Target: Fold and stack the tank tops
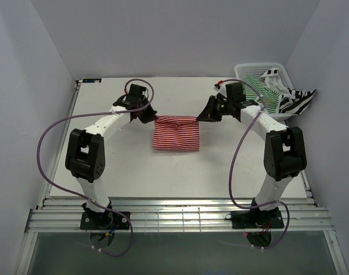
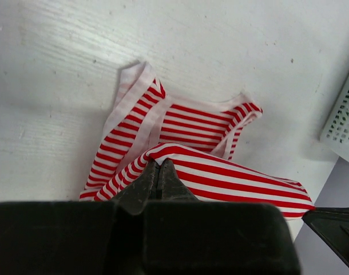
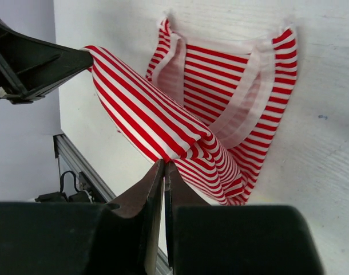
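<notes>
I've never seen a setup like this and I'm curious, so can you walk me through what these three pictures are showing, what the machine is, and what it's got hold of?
These are two white robot arms bolted to the near edge of a table. The wide picture looks down from above and behind them. The other two come from small cameras on each wrist, so the dark shapes at the bottom are that arm's own fingers.

The left gripper and the right gripper are each shut on one far corner of the red-and-white tank top, lifting that edge between them while the rest lies on the table. In the far right corner stands a white basket holding a green-and-white top, with a black-and-white top draped over its side.
</notes>
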Robot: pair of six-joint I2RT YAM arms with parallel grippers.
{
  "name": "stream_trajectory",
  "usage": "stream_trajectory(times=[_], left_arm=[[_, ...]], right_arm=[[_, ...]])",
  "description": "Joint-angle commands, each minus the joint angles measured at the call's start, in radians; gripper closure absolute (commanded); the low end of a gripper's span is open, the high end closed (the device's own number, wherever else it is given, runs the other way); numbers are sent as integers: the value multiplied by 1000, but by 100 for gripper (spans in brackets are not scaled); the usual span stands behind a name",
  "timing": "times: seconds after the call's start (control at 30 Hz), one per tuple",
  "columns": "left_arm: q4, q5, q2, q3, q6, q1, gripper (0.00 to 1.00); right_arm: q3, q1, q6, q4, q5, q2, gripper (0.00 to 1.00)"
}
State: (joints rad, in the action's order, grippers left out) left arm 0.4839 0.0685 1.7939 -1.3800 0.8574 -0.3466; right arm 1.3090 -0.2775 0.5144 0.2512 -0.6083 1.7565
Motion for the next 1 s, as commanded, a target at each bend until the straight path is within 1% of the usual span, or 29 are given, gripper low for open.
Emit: stream_trajectory(times=[0.0, 0.23, 0.67, 0.7, 0.73, 0.77, 0.8, 0.83, 0.87, 0.9, 0.93, 0.97], left_arm=[[-36, -104, 57, -85, -20, 26, 100], [-37, -99, 195, -177, -50, 40, 100], [-36, -99, 314, -275, -75, 47, 100], [-36, -98, 314, -278, -75, 47, 96], [-34, -99, 314, -284, -77, 47, 72], [-33, -102, 312, -286, -78, 49, 55], [-30, -107, 302, -287, -78, 49, 39], [-31, -110, 294, -286, -78, 49, 30], [-31, -111, 286, -286, -81, 49, 15], [-31, -110, 266, -284, -86, 47, 11], [-33, -107, 257, -286, -92, 49, 8], [-33, -99, 248, -286, -101, 47, 2]], right_arm=[[82, 15, -2, -50, 62, 55, 92], [176, 27, -4, -47, 59, 187, 92], [303, 35, -8, -47, 28, 371, 92], [308, 34, -8, -47, 27, 377, 92], [320, 35, -8, -49, 21, 388, 90], [326, 35, -10, -46, 15, 390, 80], [331, 35, -10, -44, 9, 391, 75], [341, 34, -13, -44, 2, 390, 72], [348, 35, -16, -40, -10, 386, 61], [352, 35, -17, -29, -13, 380, 56], [355, 34, -27, -26, -16, 364, 52], [354, 35, -30, -23, -19, 350, 43]])
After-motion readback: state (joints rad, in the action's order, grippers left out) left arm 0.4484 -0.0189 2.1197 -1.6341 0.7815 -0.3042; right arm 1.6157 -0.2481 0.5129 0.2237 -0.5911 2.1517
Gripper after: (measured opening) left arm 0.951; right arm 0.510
